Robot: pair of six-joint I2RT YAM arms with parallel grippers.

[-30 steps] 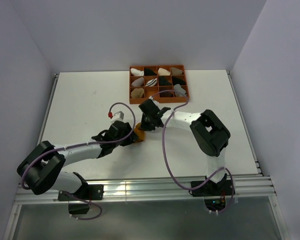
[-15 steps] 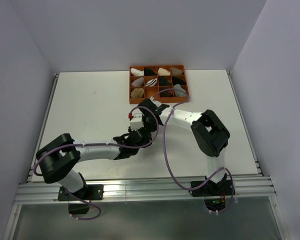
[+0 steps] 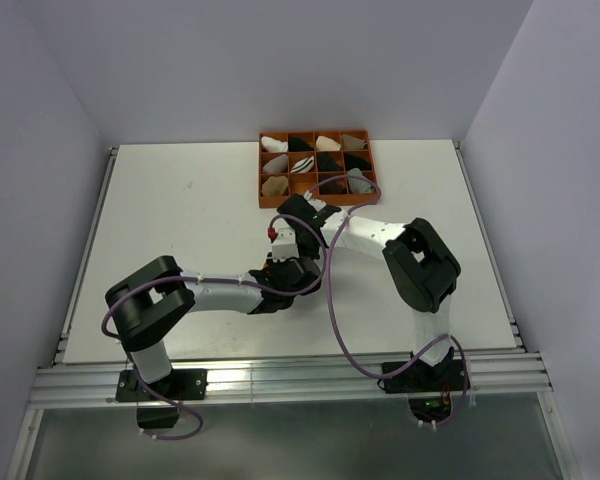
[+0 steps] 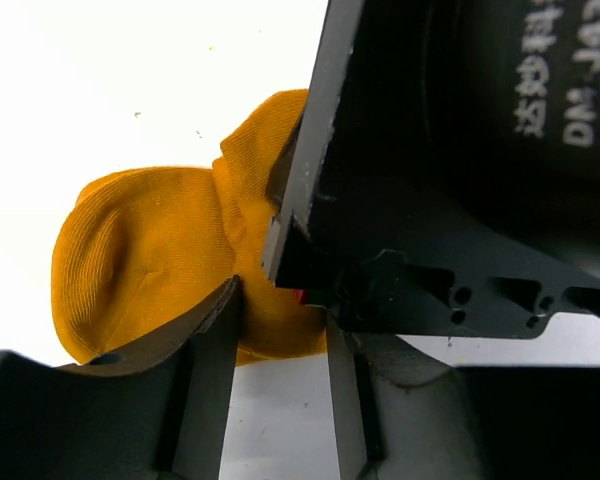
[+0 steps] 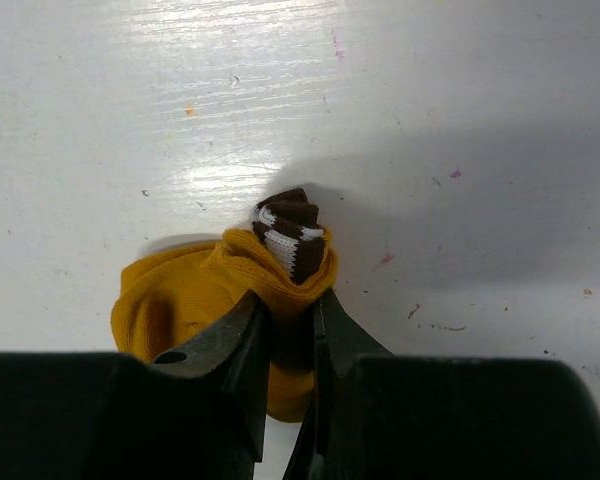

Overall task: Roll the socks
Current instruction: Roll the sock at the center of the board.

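My left arm has swung in from the left over the last second. My left gripper [image 4: 280,312] now sits at the middle of the table [image 5: 130,90], right under my other wrist. Its jaws stand part-way apart with the near edge of the mustard sock [image 4: 150,255] between the tips; I cannot tell whether they bite or only straddle it. The sock lies bunched on the table between my two grippers. It is hidden from above now, where a second ago a corner showed. My right gripper [image 5: 288,315] has hardly moved. Its jaws are nearly closed, pinching a fold of the sock, and the brown-and-white striped cuff [image 5: 290,232] pokes out just beyond the tips. I judge both grippers are now at the one sock, so the cuff can be turned over the bundle to lock the roll. The orange tray [image 3: 261,172] waits just beyond.
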